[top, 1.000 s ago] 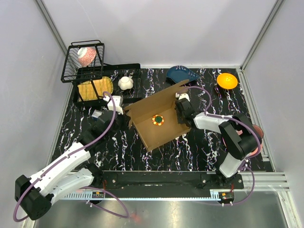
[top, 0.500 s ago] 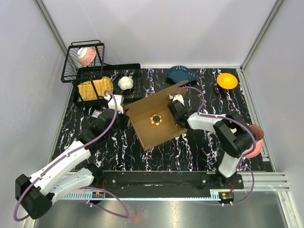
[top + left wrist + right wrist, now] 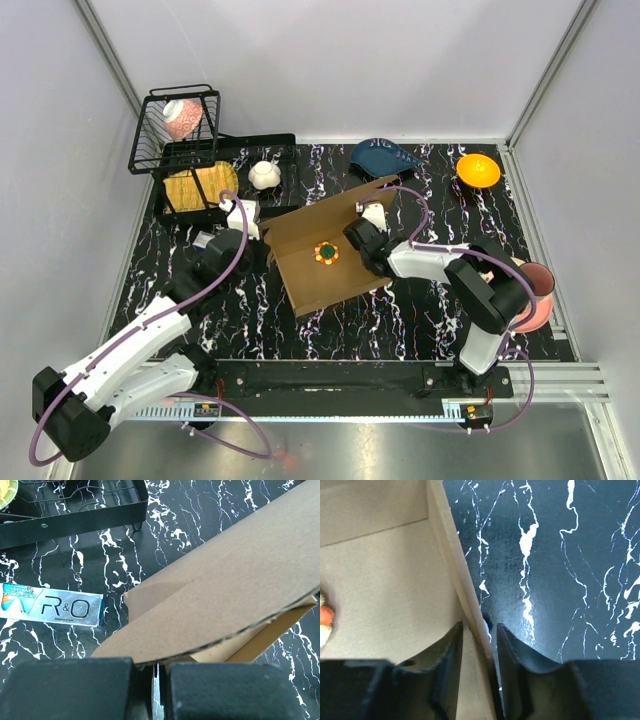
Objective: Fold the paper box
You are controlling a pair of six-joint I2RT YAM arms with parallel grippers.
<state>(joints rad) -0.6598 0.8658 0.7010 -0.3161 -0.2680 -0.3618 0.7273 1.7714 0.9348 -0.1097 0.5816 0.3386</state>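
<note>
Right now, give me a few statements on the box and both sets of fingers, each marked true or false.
1. The left fingers are shut on a flap of the paper box. True.
2. The right fingers straddle a box wall. True.
3. The box is empty. False: a small orange-and-green object lies inside.
4. The orange bowl sits in the box. False: it stands on the table, near the far right corner.
</note>
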